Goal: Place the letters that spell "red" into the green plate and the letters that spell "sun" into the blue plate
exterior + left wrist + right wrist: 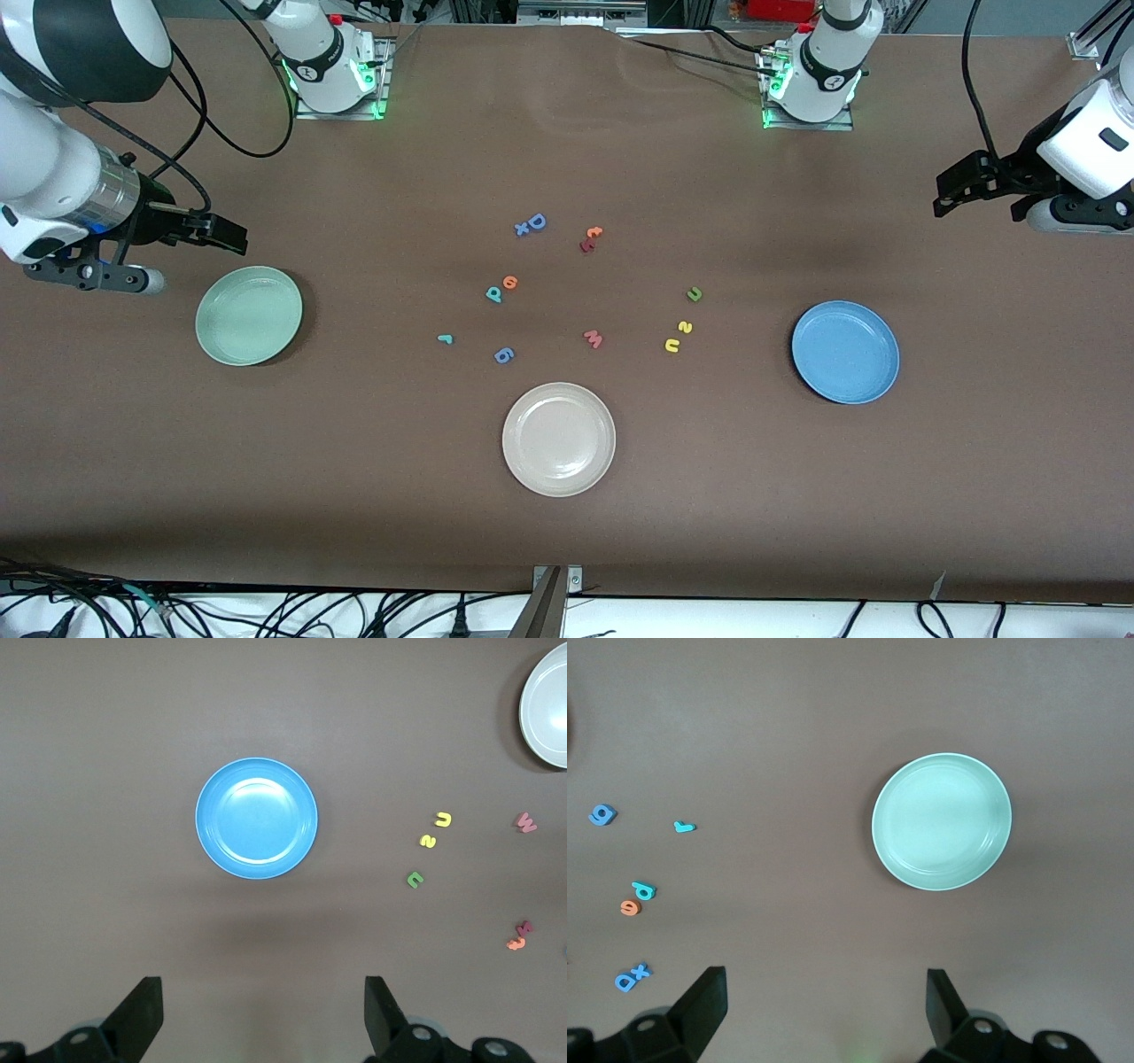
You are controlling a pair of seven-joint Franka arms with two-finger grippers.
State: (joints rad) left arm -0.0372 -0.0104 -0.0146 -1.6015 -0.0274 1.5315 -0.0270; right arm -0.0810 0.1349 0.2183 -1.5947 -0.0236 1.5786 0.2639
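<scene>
1. A brown table point(354, 496) fills the front view, its top matte and bare apart from three plates and a scatter of small foam letters near the middle.
2. Along the edge nearest the front camera runs a white strip with tangled black cables point(266, 611); the arm bases at the top glow green.
3. The green plate point(249, 315) sits toward the right arm's end, empty. The blue plate point(845, 352) sits toward the left arm's end, also empty. A cream plate point(559, 439) lies between them, nearest the front camera.
4. The teal "r" point(446, 338), teal "d" point(493, 294) and orange "e" point(509, 283) lie on the table between the green plate and the middle; "d" and "e" touch.
5. The yellow "s" point(684, 327), yellow "n" point(672, 345) and olive "u" point(695, 294) lie near the blue plate, on bare table.
6. Other letters: a blue "D" point(535, 222), a blue "g" point(504, 355), a pink "w" point(593, 338).
7. The right gripper point(232, 236) hangs over the table just beside the green plate, fingers spread and empty.
8. The left gripper point(950, 197) hangs over its end of the table, fingers spread, grasping nothing.
</scene>
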